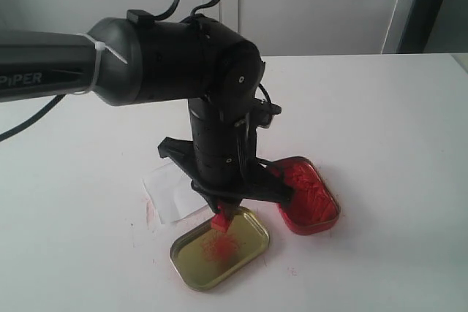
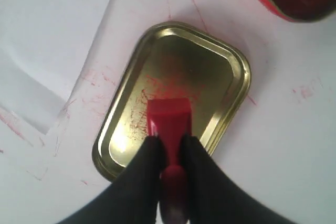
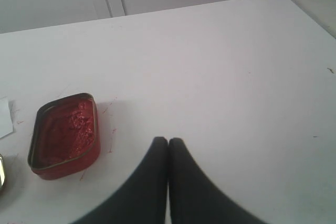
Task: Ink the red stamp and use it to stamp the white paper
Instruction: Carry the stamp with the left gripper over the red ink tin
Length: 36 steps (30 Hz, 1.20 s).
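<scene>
Ext. view, near to far. Nearest the camera: gold-coloured tin lid (image 1: 180, 256), lying open-side-up on the white table (image 1: 380, 129), its inner face smeared w/ red. Directly above the lid: red stamp (image 1: 221, 220), upright, block base down, gripped by the left pincer (image 1: 223, 210); whether base touches lid cannot be told. Left wrist view confirms the grip: both black fingers (image 2: 147, 163) are clamped on the knob handle of the stamp (image 2: 169, 116), w/ the pincer (image 2: 169, 142) part-closed to the handle's width; the base sits over the smeared part of the lid (image 2: 239, 72). Just beyond, to the right: red ink tin (image 1: 333, 206), open, filled w/ rough red ink, close beside the lid but apart from it. To the left, behind the lid: white paper (image 1: 172, 191), flat on the table, near the lid, one edge hidden by the arm; faint red smudges mark the table between them (paper (image 2: 47, 35) also in left wrist view). Right wrist view: right pincer (image 3: 168, 142), fingers pressed together, holding nothing, over bare table (image 3: 210, 66); ink tin (image 3: 35, 129) lies off to one side, well apart.
</scene>
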Each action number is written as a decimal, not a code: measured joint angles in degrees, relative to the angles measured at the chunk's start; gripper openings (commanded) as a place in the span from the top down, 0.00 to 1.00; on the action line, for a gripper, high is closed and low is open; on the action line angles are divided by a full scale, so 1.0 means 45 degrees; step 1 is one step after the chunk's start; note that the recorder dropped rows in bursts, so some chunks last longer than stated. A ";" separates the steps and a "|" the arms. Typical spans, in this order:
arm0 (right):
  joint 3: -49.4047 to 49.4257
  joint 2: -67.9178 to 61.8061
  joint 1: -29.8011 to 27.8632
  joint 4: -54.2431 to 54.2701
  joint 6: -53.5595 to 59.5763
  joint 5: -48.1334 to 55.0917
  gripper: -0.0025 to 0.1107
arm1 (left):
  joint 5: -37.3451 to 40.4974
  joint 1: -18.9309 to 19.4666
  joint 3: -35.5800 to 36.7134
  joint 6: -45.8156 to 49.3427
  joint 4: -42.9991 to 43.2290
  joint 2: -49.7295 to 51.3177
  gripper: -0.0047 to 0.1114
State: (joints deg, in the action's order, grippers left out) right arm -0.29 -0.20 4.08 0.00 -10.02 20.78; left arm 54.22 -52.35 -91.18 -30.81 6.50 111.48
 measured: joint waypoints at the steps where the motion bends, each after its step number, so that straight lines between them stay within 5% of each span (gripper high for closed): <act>1: 0.0000 0.0000 0.0000 0.0000 0.0028 0.0000 0.98 | 0.0000 0.0000 0.0000 0.0896 -0.0177 0.0000 0.96; 14: 0.0000 0.0000 0.0000 0.0000 0.0087 0.0000 0.98 | 0.0198 0.0000 -0.0856 0.5400 -0.0590 0.0000 0.96; 36: 0.0000 0.0000 0.0000 0.0000 0.0117 0.0000 0.98 | 0.2302 0.0000 -0.6627 0.9387 -0.1760 0.3081 0.96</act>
State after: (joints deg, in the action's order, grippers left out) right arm -0.29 -0.20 4.08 0.00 -9.50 20.78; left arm 64.58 -52.35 -121.00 11.44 -1.41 125.34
